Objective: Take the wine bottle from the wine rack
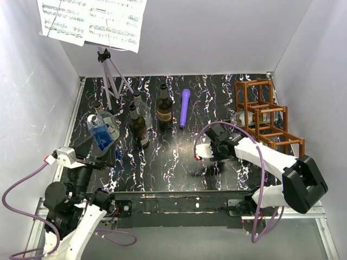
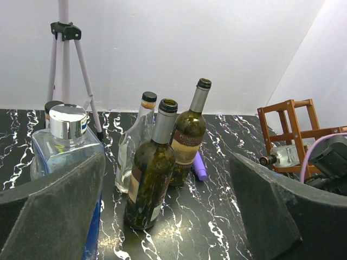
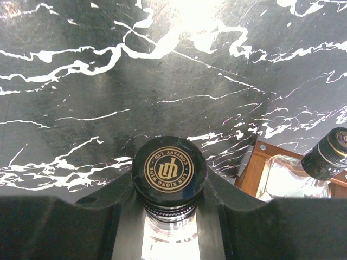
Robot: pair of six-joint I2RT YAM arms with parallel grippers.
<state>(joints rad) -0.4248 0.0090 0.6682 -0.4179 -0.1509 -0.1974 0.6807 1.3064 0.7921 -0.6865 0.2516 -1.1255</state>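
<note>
The reddish-brown wooden wine rack (image 1: 267,116) stands at the right, also in the left wrist view (image 2: 290,130) and the right wrist view (image 3: 254,169). My right gripper (image 1: 209,147) (image 3: 169,181) is left of the rack and shut on the neck of a clear wine bottle with a black, gold-emblem cap (image 3: 169,169); its body is hidden under the wrist. A second clear bottle (image 3: 324,156) (image 2: 282,157) lies in the rack. My left gripper (image 1: 105,157) (image 2: 168,216) is open and empty at the left, facing the standing bottles.
Standing bottles cluster left of centre: two dark ones (image 1: 139,127) (image 1: 164,105), two clear ones (image 1: 142,108) and a square blue-liquid bottle (image 1: 102,134). A purple cylinder (image 1: 185,107) lies behind. A grey tripod music stand (image 1: 111,76) is at back left. White walls enclose the table.
</note>
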